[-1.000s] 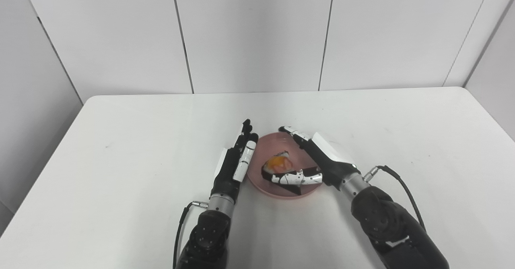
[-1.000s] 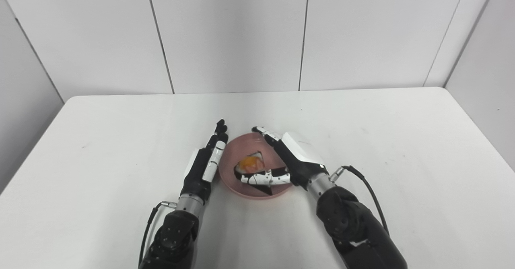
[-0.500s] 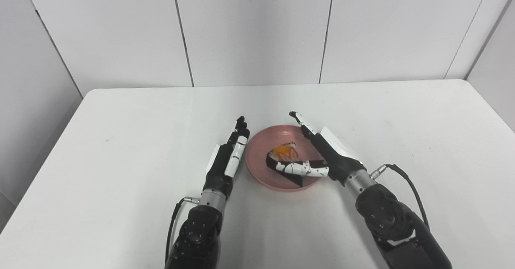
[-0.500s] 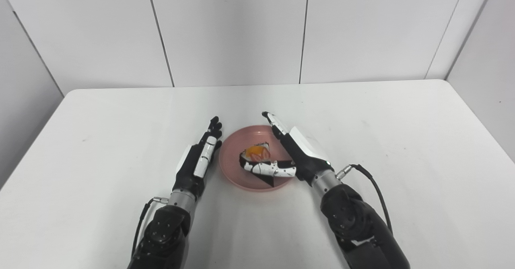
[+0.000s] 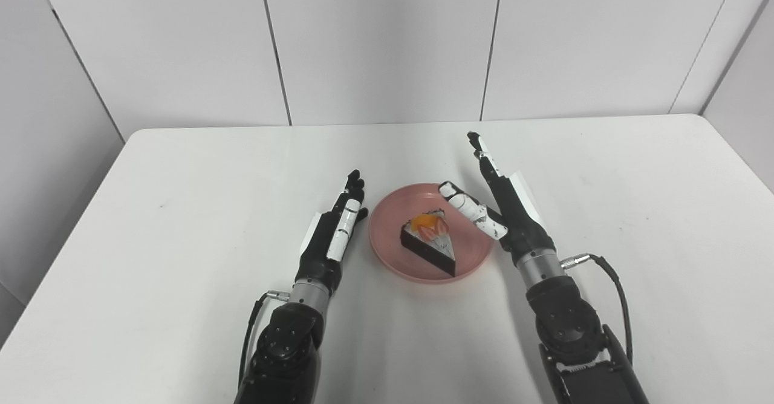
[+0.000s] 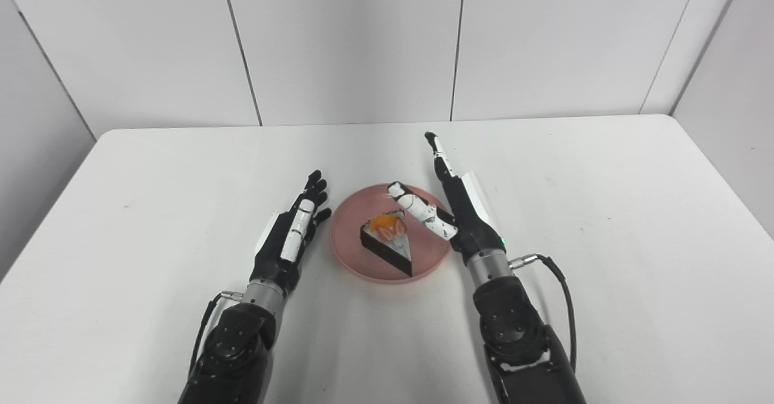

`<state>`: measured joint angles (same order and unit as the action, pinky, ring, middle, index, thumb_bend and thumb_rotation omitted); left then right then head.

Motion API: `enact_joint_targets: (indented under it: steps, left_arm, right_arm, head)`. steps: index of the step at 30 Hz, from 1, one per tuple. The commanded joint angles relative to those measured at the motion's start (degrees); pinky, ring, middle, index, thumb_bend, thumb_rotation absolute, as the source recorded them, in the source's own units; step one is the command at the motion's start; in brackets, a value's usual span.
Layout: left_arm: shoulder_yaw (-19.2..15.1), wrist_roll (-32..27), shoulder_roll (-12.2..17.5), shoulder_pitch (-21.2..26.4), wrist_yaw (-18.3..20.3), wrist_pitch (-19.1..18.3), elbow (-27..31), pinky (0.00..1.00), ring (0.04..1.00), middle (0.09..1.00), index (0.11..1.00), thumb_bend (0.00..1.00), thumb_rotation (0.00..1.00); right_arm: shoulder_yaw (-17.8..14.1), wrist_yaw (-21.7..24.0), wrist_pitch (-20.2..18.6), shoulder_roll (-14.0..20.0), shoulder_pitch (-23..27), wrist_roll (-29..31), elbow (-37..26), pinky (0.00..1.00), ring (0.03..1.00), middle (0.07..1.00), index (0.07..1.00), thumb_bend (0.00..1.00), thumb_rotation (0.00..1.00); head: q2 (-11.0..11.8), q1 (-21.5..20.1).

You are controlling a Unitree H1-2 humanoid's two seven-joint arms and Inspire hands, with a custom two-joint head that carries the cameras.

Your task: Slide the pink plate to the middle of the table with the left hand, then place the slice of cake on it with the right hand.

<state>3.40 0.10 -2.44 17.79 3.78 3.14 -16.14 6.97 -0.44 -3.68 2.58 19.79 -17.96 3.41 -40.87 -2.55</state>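
- The slice of cake is sitting on the pink plate mid-table.
- The left hand is waiting at its 9 o'clock, fingers spread, empty.
- The right hand is hovering at 3 o'clock, splayed, holding nothing.

White rectangular table fills lower frame. Round pink plate at centre. Dark wedge-shaped cake slice with orange and red fruit topping lies on plate. Black-and-white left hand just left of plate, fingers straight, holding nothing. Black-and-white right hand at plate's right rim, fingers spread, thumb over plate, apart from cake.
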Motion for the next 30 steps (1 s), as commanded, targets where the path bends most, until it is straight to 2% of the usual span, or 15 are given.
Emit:
enact_joint_targets:
  steps: [1,5,8,10,14,18,24,30]
  left_arm:
    - [-0.45,-0.09,0.02,1.34,-0.52,0.12,1.29,1.00,1.000,1.000,1.000,0.55,1.00]
    - [-0.27,-0.30,-0.17,1.26,-0.28,-0.21,1.44,1.00,1.000,1.000,1.000,0.57,1.00]
    - [-0.34,-0.58,-0.37,1.34,-0.28,0.93,0.77,1.00,1.000,1.000,1.000,0.57,1.00]
    - [-0.17,-0.51,-0.27,1.39,-0.01,1.55,0.46,1.00,1.000,1.000,1.000,0.57,1.00]
    - [0.32,-0.32,0.21,1.51,0.73,4.51,-0.87,1.00,1.000,1.000,1.000,0.60,1.00]
    - [0.56,-1.03,0.07,1.54,1.33,5.95,-1.19,1.00,1.000,1.000,1.000,0.61,1.00]
    - [0.38,-0.96,0.05,1.65,1.74,9.45,-2.42,1.00,1.000,1.000,1.000,0.65,1.00]
    - [0.31,-0.28,0.26,1.92,1.43,11.23,-3.55,1.00,1.000,1.000,1.000,0.69,1.00]
  right_arm:
    - [-1.77,-1.04,2.04,-0.81,1.05,2.89,-1.11,1.00,1.000,1.000,1.000,0.54,0.94]
    - [-4.66,0.20,1.28,-1.89,0.10,9.38,-1.47,1.00,1.000,1.000,1.000,0.54,0.97]
    - [-7.19,0.76,2.41,-2.94,-0.35,15.47,-1.21,1.00,1.000,1.000,1.000,0.53,0.90]
    - [-8.28,0.75,2.36,-3.31,-0.74,17.95,-1.15,1.00,1.000,1.000,1.000,0.52,0.89]
    - [-9.14,1.02,1.89,-2.99,-1.89,20.11,-1.15,1.00,1.000,1.000,1.000,0.51,0.87]
    - [-9.60,1.05,1.62,-2.40,-2.56,21.19,-0.93,1.00,1.000,1.000,1.000,0.58,0.86]
    - [-9.96,0.98,-1.72,-1.61,-3.32,22.07,-2.02,1.00,1.000,1.000,1.000,0.62,0.91]
    - [-10.06,1.17,-4.88,-1.78,-3.78,23.48,-3.26,1.00,1.000,1.000,1.000,0.60,0.92]
  head:
    - [0.08,0.30]
    - [0.21,0.48]
    - [0.45,0.40]
    - [0.72,0.11]
    - [1.02,-0.08]
    - [1.14,-0.03]
    - [1.08,-0.42]
    - [0.87,-0.78]
